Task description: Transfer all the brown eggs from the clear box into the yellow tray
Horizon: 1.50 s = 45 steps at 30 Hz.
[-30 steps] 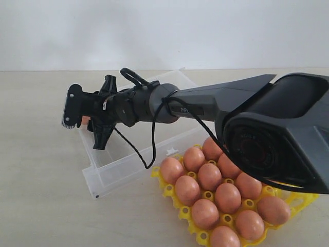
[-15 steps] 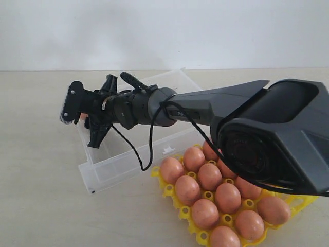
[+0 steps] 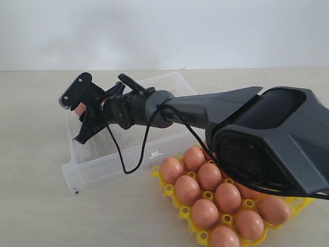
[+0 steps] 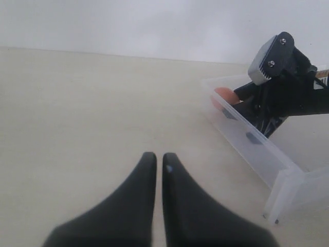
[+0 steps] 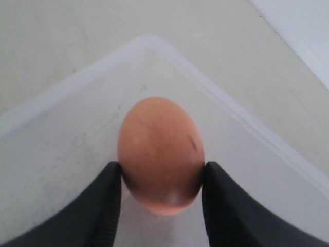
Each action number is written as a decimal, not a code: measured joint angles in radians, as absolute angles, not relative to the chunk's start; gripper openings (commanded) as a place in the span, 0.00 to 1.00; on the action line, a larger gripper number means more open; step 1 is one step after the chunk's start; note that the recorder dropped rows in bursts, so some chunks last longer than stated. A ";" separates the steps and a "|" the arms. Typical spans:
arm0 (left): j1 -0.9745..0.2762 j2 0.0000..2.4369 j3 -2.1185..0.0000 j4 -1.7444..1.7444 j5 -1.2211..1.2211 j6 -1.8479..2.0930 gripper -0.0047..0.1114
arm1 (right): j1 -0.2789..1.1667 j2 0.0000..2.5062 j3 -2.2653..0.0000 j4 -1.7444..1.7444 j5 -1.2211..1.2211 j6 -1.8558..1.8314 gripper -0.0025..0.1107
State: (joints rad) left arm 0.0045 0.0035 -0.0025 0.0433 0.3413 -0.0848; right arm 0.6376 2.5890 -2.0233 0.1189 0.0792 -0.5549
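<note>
One brown egg (image 5: 160, 144) is in the clear box (image 3: 103, 164), tucked into its far left corner as the exterior view shows it. Walls are close on two sides, with bare box floor on the other sides. Right gripper (image 5: 162, 170) is clamped on it, one finger pressed to each flank; lifted or resting, can't tell. Yellow tray (image 3: 300, 201) sits just beside the box's front right end. About ten brown eggs (image 3: 209, 176) are visible in it, but the arm (image 3: 216, 110) covers the far cups, so the count may be low. Left gripper (image 4: 159, 157) has fingers together with a thin slit, gripping nothing, over bare table (image 4: 77, 103), apart from the box.
</note>
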 measured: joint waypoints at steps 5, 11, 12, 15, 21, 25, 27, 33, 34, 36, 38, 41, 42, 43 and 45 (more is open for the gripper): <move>0.005 0.003 -0.003 0.043 0.341 -0.085 0.08 | 0.639 2.580 -2.023 0.119 0.118 -0.486 0.02; 0.005 0.003 -0.003 0.043 0.341 -0.085 0.08 | 0.641 2.531 -2.023 0.123 0.246 -0.414 0.02; 0.005 0.003 -0.003 0.043 0.341 -0.085 0.08 | 0.644 2.522 -2.023 0.123 0.260 -0.407 0.02; 0.005 0.003 -0.003 0.043 0.341 -0.085 0.08 | 0.648 2.495 -2.023 0.124 0.280 -0.386 0.02; 0.005 0.003 -0.003 0.043 0.341 -0.085 0.08 | 0.648 2.460 -2.023 0.139 0.431 -0.347 0.02; 0.005 0.003 -0.003 0.043 0.341 -0.085 0.08 | 0.648 2.458 -2.023 0.139 0.519 -0.393 0.07; 0.005 0.003 -0.003 0.043 0.341 -0.085 0.08 | 0.648 2.456 -2.023 0.142 0.504 -0.409 0.29; 0.005 0.003 -0.003 0.043 0.341 -0.085 0.08 | 0.648 2.456 -2.023 0.157 0.335 -0.284 0.68; 0.005 0.003 -0.003 0.043 0.341 -0.085 0.08 | 0.648 2.456 -2.023 0.157 0.301 -0.279 0.68; 0.005 0.003 -0.003 0.043 0.341 -0.085 0.08 | 0.648 2.456 -2.023 0.161 0.221 -0.249 0.68; 0.005 0.003 -0.003 0.043 0.341 -0.085 0.08 | 0.648 2.467 -2.023 0.162 0.166 -0.119 0.68; 0.005 0.003 -0.003 0.043 0.341 -0.085 0.08 | 0.648 2.491 -2.023 0.166 0.159 0.113 0.66; 0.005 0.003 -0.003 0.043 0.341 -0.085 0.08 | 0.648 2.501 -2.023 0.166 0.159 0.173 0.62; 0.005 0.003 -0.003 0.043 0.341 -0.085 0.08 | 0.648 2.507 -2.023 0.166 0.153 0.227 0.57; 0.005 0.003 -0.003 0.043 0.341 -0.085 0.08 | 0.648 2.527 -2.023 0.168 0.135 0.318 0.46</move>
